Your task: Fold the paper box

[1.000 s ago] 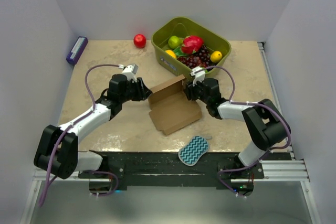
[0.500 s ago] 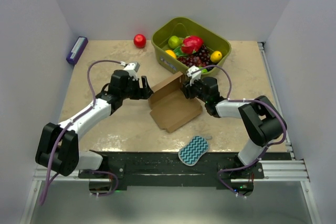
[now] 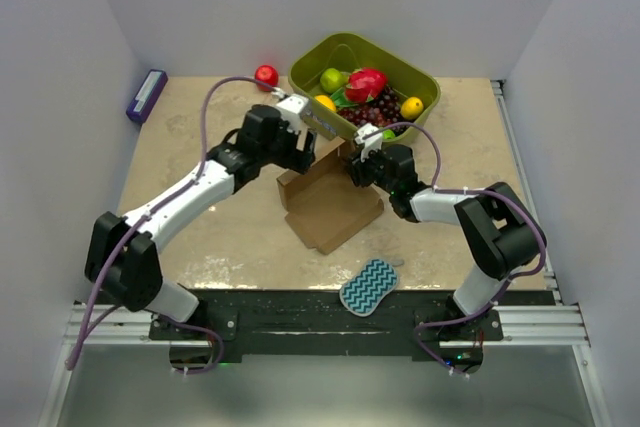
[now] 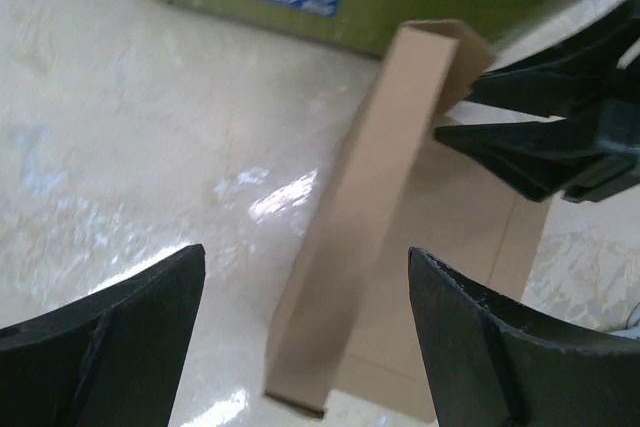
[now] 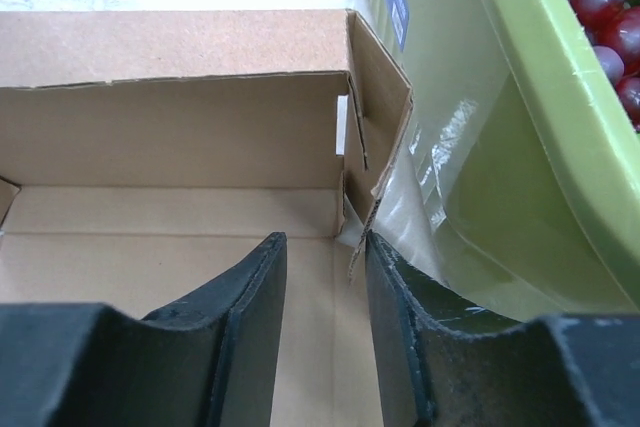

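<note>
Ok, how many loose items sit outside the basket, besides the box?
3: red fruit at the far edge, purple block far left, teal sponge at the near edge. Others may be hidden.

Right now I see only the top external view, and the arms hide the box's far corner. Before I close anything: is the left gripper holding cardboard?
Observer: No. The left wrist view shows the left gripper wide open, with the upright wall of the paper box below it, untouched.
Operator: And the right one?
Observer: The right gripper has its fingers slightly apart, and the lower edge of the corner flap reaches into the gap.
Operator: How near is the basket?
Observer: The green basket has its wall right beside that flap. I cannot tell whether they touch.
</note>
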### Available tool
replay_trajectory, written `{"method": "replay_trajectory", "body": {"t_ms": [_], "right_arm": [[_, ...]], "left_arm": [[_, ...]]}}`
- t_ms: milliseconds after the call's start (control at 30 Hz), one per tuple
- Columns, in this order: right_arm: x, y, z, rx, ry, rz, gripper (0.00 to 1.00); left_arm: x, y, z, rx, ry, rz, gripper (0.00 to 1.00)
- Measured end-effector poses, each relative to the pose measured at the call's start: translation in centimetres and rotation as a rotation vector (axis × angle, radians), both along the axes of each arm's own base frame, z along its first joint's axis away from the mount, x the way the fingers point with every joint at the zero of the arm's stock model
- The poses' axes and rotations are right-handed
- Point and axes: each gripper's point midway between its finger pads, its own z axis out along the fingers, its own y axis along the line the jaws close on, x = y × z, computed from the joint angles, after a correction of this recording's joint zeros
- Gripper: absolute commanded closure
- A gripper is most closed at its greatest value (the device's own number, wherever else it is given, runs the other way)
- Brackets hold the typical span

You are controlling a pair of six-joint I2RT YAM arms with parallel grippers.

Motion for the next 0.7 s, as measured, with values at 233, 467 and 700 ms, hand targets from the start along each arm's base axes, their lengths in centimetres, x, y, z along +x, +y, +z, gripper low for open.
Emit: {"method": "replay_trajectory", "body": {"t_ms": [233,467,700], "right_arm": [[0.2,-0.3,0.0,-0.002,0.01,-0.026,0.66],[0.2,-0.7,-0.5,-0.005,0.035,-0.056,0.73],[-0.1,-0.8,-1.0,0.019,0.085,-0.081,0.77]], "left_arm": [[0.2,-5.2,-1.8,0.188,-0.054,-0.143,0.14],[0.5,-4.7,-5.0,0.37,-0.054,-0.148,0.16],[-0.1,-5.5,-5.3,0.521,-0.161,-0.149,0.32]]}}
